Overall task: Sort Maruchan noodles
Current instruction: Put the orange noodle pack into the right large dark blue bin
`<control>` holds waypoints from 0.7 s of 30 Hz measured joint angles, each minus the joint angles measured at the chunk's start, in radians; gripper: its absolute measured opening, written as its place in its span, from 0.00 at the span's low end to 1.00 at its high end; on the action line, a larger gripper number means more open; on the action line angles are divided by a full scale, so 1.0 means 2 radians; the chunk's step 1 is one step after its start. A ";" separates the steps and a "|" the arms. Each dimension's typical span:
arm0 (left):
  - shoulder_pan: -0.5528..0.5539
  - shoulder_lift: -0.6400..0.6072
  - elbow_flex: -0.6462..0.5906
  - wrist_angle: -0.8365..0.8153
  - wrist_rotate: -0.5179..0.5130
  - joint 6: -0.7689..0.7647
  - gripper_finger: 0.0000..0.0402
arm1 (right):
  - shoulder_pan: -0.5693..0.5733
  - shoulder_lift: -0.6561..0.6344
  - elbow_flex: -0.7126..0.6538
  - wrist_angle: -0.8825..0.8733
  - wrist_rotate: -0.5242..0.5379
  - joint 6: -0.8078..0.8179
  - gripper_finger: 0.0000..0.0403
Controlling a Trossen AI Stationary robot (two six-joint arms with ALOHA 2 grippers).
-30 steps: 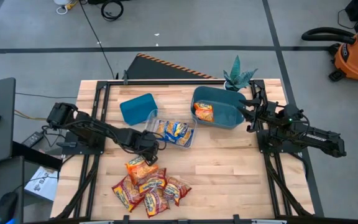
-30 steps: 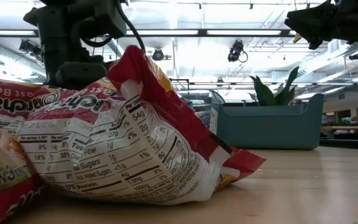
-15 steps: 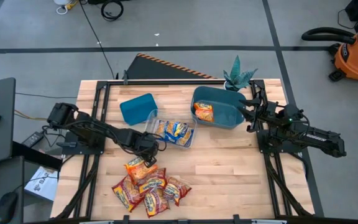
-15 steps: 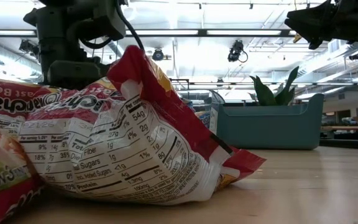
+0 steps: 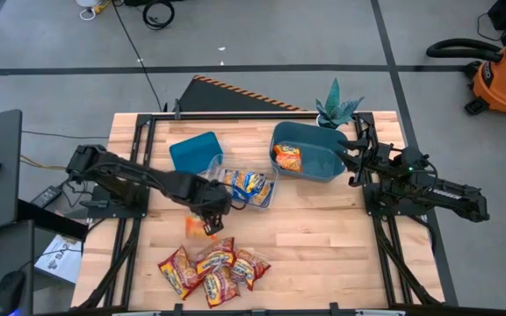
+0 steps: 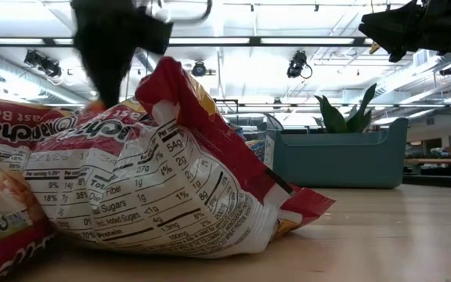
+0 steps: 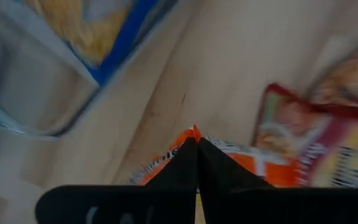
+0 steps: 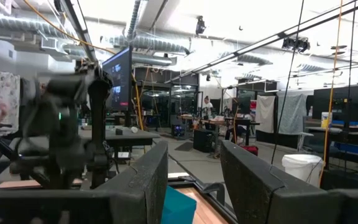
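My left gripper (image 5: 211,209) is shut on an orange noodle packet (image 5: 198,229), just beyond the pile of red-and-yellow packets (image 5: 213,268) near the table's front edge. In the left wrist view the shut fingers (image 7: 196,155) stand over the orange packet (image 7: 229,167). Blue-and-yellow packets (image 5: 249,184) lie in the clear tray (image 5: 220,165). Another orange packet (image 5: 288,158) lies in the large teal bin (image 5: 319,140). My right gripper (image 5: 351,156) is open and empty beside that bin's right end, above the table. My left gripper pinches the orange packet by its top edge (image 7: 194,132) between its two fingers. The fingers come from above, pointing down. The packet hangs below them, lifted off the pile; I cannot tell if its lower end is clear of the table.
A small teal bin (image 5: 194,152) stands left of the clear tray. A potted plant (image 5: 335,107) stands at the far edge behind the large bin. Bare wood (image 5: 323,237) lies right of the pile. In the low view a red-and-yellow packet (image 6: 155,188) fills the foreground.
My left gripper has gone up, shut on the orange packet. The packet has come up off the far end of the pile and now hangs below the fingers. The other packets have stayed where they were.
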 joint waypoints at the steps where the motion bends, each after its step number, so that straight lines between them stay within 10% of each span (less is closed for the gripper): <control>1: 0.000 0.000 0.020 -0.013 0.000 0.010 0.01 | 0.000 0.000 0.000 0.000 0.000 0.000 0.38; 13: 0.020 0.000 0.195 -0.007 -0.081 0.174 0.01 | 0.000 0.000 0.000 -0.001 0.012 0.000 0.38; 21: 0.078 0.008 0.203 0.184 -0.125 0.337 0.01 | 0.000 0.000 0.000 -0.001 0.012 0.000 0.38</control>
